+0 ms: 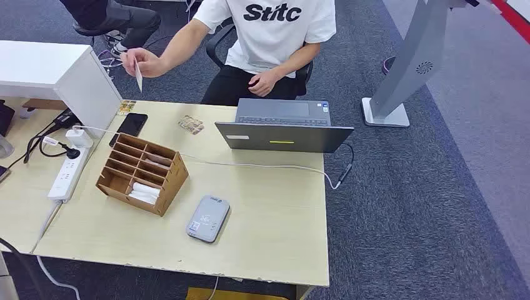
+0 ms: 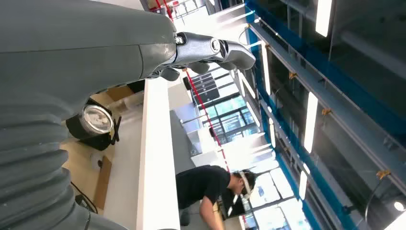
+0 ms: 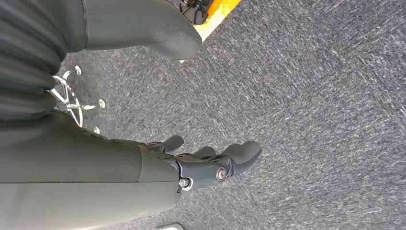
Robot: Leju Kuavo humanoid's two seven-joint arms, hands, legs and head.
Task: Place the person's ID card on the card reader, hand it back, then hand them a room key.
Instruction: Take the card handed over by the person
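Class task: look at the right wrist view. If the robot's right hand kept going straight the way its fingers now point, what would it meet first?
Probably the grey carpet. The right hand holds nothing, and nothing lies beyond its fingertips except that floor, though depth is hard to judge.

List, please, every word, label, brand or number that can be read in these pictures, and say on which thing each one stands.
"Stitc": black letters on the person's white T-shirt.
Card reader: a small mark near its far end and a label on its near corner, both too small to read.
Laptop: a white sticker and a yellow strip on the lid, no legible text.
Card in the person's hand: seen nearly edge-on, nothing readable.
Both wrist views: no legible text.
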